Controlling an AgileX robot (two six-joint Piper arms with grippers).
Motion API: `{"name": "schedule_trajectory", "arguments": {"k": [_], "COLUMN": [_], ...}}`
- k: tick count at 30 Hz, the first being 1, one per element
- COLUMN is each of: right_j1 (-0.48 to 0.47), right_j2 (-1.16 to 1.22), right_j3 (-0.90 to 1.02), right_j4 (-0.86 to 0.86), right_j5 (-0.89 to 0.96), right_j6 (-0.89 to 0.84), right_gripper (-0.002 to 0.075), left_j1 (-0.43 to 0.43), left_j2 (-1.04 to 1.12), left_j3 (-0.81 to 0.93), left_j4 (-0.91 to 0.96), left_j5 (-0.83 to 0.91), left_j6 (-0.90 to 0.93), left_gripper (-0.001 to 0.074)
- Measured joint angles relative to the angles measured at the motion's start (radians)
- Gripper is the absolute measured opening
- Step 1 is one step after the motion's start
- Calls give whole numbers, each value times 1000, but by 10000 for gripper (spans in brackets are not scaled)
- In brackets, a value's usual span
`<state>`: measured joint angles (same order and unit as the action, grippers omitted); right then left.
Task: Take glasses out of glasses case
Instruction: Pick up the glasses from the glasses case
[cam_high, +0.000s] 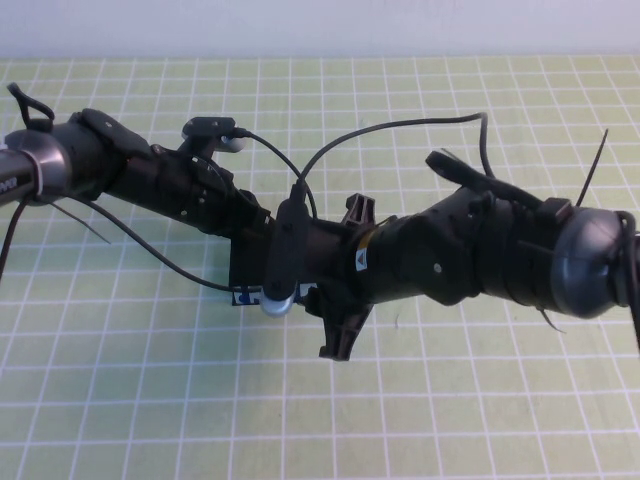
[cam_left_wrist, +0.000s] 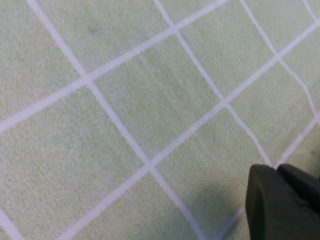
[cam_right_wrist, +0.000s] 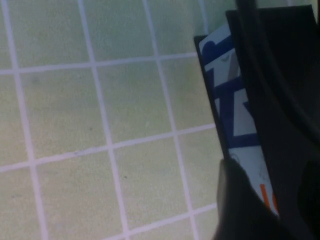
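Observation:
The glasses case lies at the table's middle, mostly hidden under both arms; only a black corner and a bit of its pale blue strip show. The right wrist view shows the strip with blue and orange print. My right gripper hangs over the case with its jaws about half open. One finger stands in front of the strip. My left gripper is at the case's far left end. Its fingers are pressed together over bare mat. The glasses are hidden. I cannot tell whether the lid is open.
A green mat with a white grid covers the whole table. Camera cables loop above the arms. No other objects show.

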<state>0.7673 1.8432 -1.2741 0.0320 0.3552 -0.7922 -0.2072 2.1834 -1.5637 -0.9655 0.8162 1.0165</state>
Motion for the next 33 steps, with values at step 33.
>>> {"name": "schedule_trajectory", "arguments": {"k": [33], "right_j1": [-17], "right_j2": [93], "right_j3": [-2], "right_j4": [-123], "right_j5": [-157], "right_j6": [0], "right_gripper": [245], "left_j1": [2], "left_j2": [0], "left_j3": [0], "left_j4": [0], "left_j5": [18], "left_j6": [-13], "left_gripper": [-4]}}
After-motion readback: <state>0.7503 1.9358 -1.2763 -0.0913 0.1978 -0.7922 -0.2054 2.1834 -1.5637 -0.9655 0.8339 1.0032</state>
